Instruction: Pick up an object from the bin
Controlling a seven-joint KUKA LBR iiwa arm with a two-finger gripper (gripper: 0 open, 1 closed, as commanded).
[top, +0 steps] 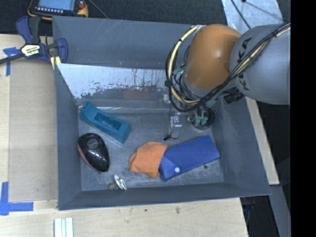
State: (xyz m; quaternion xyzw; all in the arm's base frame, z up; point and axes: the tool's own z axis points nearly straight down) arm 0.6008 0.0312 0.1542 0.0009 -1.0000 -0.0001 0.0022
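My claw (173, 130) sits near the bin's middle, just beside the upper edge of a smooth blue pouch (192, 154); apart or together, I can't tell. A soft orange cloth (147, 159) touches the pouch's left end, on the scuffed grey metal bin (143, 125) floor
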